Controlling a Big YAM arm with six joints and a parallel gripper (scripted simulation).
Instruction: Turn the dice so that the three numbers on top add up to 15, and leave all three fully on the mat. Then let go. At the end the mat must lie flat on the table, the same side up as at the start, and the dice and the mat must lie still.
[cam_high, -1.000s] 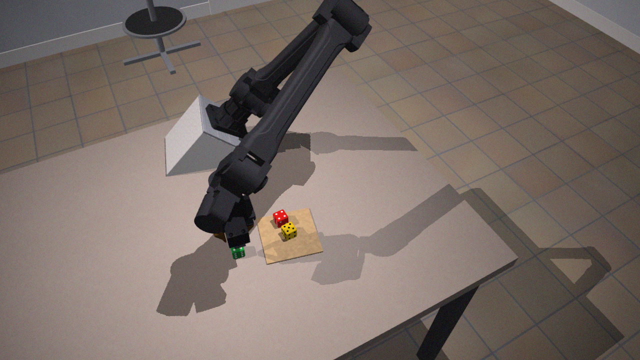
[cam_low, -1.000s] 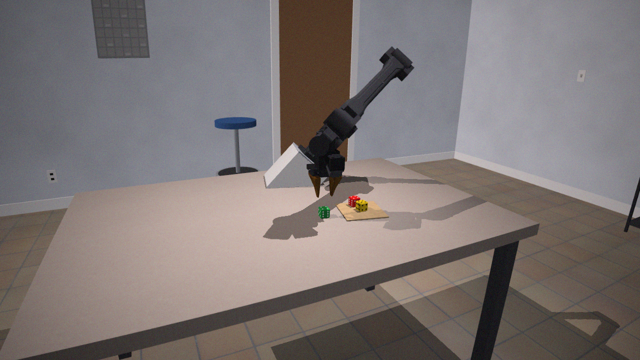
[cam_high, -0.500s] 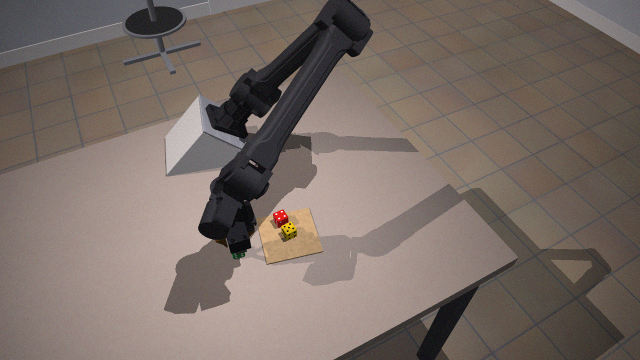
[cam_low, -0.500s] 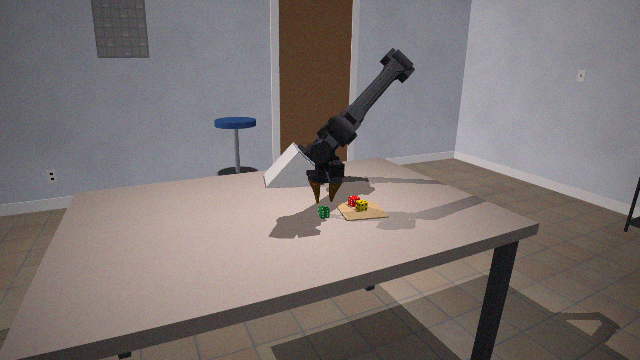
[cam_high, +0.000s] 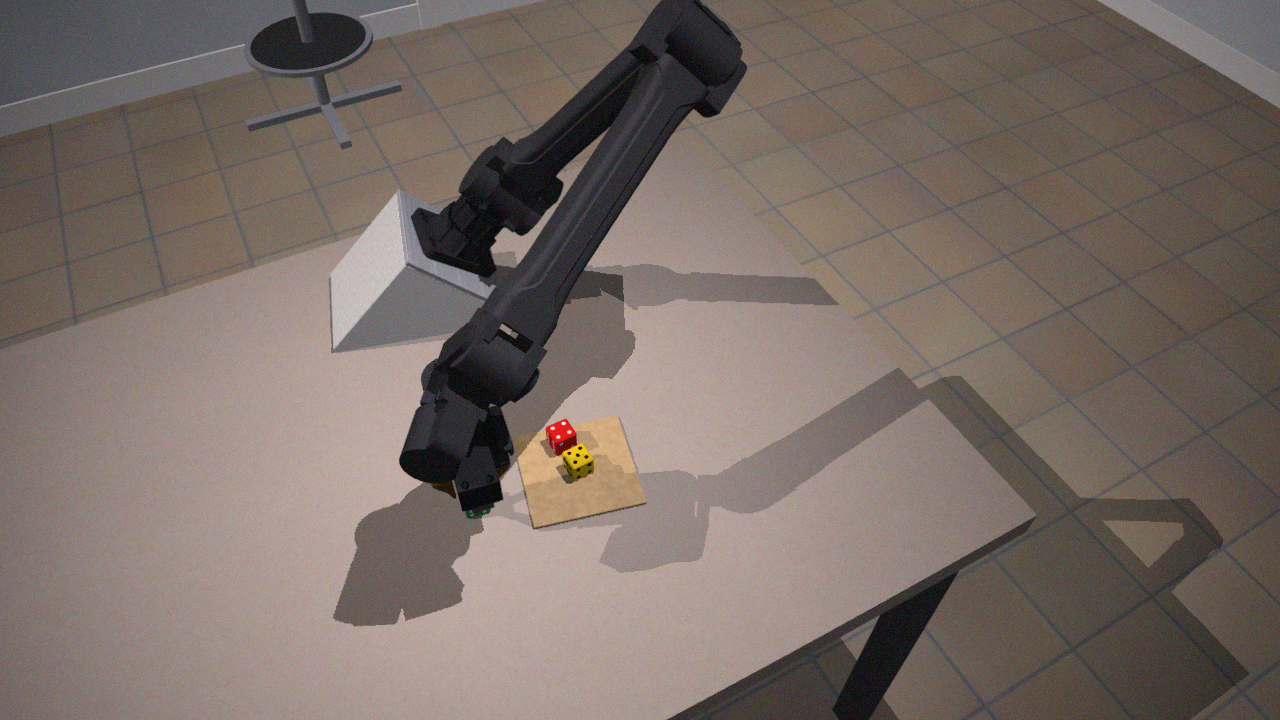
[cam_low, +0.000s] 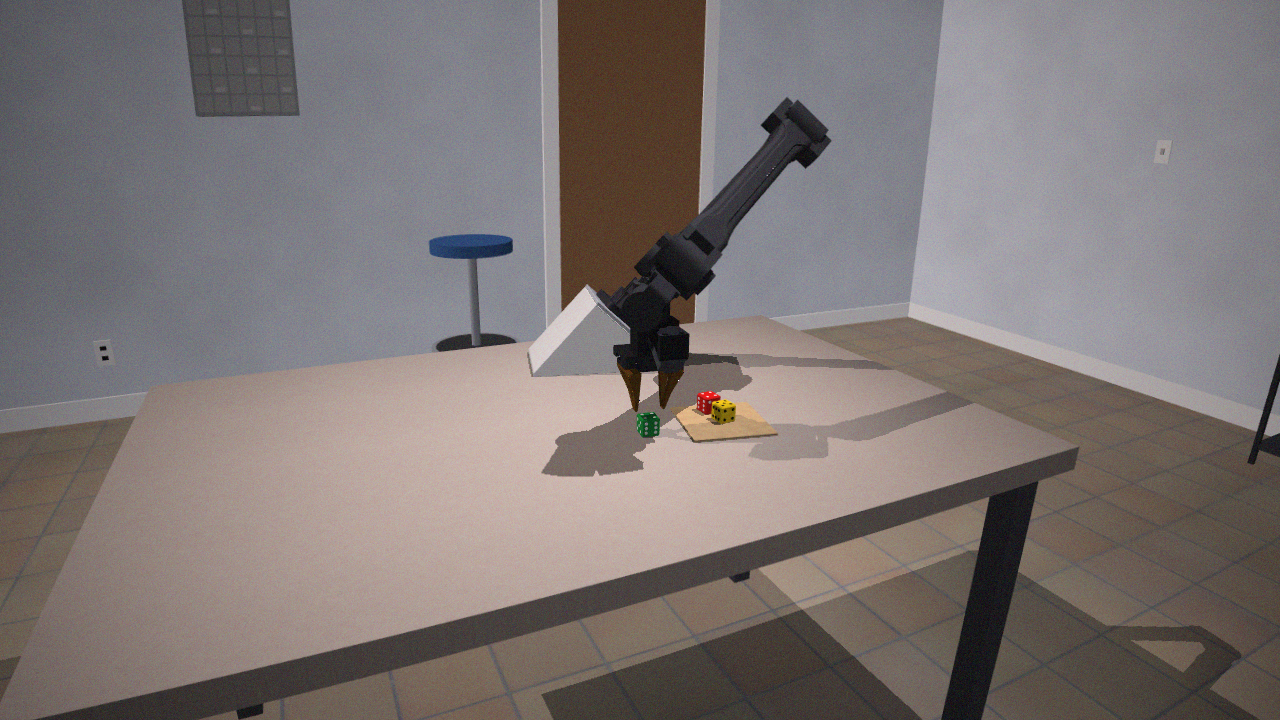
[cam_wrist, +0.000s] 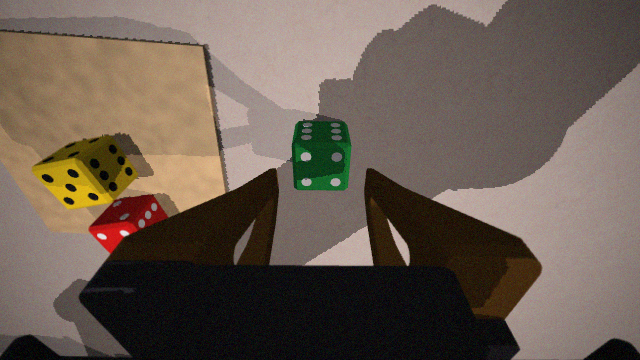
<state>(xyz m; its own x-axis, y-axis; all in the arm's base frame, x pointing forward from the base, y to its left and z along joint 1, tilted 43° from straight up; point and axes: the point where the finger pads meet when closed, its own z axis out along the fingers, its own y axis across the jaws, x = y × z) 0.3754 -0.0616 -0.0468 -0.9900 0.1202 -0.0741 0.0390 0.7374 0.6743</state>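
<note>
Jaws apart, empty, above green die (cam_wrist: 321, 156) (four up) beside mat (cam_wrist: 125, 100); no lettering.

blue stool (cam_low: 470, 246), tiled floor (cam_low: 1118, 501)

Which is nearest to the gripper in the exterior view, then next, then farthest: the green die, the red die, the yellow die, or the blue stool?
1. Green die, just below the gripper, off the mat.
2. Red die, on the mat.
3. Yellow die, beside the red one.
4. Blue stool, by the back wall.
</note>
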